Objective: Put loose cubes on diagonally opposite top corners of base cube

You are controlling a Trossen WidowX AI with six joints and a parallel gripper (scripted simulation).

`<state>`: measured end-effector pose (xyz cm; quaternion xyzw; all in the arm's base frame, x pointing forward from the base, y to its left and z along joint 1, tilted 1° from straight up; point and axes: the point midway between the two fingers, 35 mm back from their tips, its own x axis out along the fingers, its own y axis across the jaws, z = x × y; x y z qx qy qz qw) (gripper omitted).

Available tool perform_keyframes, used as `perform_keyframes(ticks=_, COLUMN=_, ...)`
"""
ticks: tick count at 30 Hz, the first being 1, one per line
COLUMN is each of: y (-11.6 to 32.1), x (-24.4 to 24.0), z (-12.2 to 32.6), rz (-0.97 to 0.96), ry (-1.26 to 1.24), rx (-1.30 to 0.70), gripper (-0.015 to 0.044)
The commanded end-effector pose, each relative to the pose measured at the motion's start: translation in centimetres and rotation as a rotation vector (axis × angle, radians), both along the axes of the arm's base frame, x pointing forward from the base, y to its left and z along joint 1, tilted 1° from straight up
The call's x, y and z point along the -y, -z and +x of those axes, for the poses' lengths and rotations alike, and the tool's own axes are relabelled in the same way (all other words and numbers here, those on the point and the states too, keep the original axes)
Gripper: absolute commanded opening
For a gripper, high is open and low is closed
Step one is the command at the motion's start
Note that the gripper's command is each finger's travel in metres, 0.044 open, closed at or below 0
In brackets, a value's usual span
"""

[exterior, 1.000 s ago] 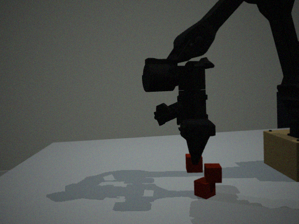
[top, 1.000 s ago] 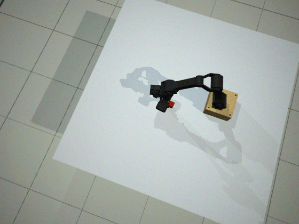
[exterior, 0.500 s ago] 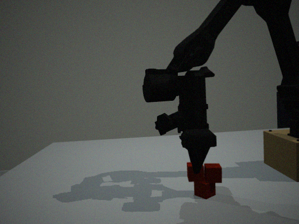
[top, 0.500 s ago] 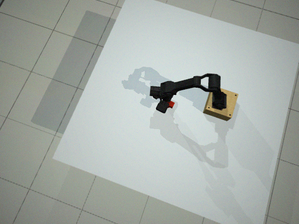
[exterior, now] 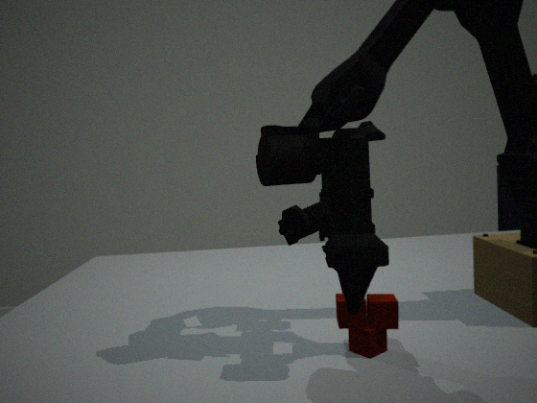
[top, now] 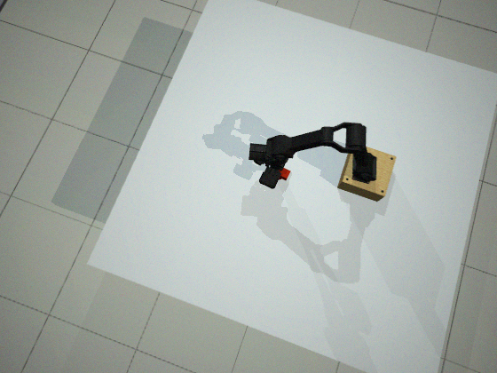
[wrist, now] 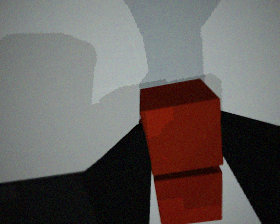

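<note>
The held cube (exterior: 344, 315) (wrist: 182, 140) sat level at one upper corner of the base cube (exterior: 368, 343), opposite the other loose cube (exterior: 383, 312) (wrist: 190, 197), a slim gap between them. The gripper (exterior: 355, 309) (wrist: 179, 126) pointed down, its fingers partly open and clamped on the held cube. Around them spread a white, shadow-streaked counter (top: 186, 242) (exterior: 158, 285) (wrist: 40, 140), a wooden block (top: 366, 190) (exterior: 503, 280) under the arm (top: 311, 141) (exterior: 403, 35), then floor tiles (top: 35, 153) and a plain grey wall (exterior: 144, 93).

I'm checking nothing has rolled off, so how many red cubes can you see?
3. The base cube sits on the table. One cube is between the jaws, at the base cube's upper left in the exterior view. The other is at its upper right.
</note>
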<state>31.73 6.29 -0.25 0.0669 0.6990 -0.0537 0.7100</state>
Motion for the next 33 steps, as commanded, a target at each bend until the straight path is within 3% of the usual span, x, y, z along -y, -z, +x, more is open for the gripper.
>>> perform_keyframes(ticks=1, y=0.1, x=0.0, z=0.0, rz=0.002, ry=0.003, rx=0.001, gripper=0.0105)
perform_keyframes(ticks=2, y=0.1, x=0.0, z=0.0, rz=0.002, ry=0.003, rx=0.001, gripper=0.0105)
perform_keyframes(ticks=6, y=0.1, x=0.0, z=0.0, rz=0.002, ry=0.003, rx=0.001, gripper=0.0205)
perform_keyframes(ticks=33, y=-2.5, x=0.0, z=0.0, rz=0.0, ry=0.0, rx=0.0, gripper=0.0205)
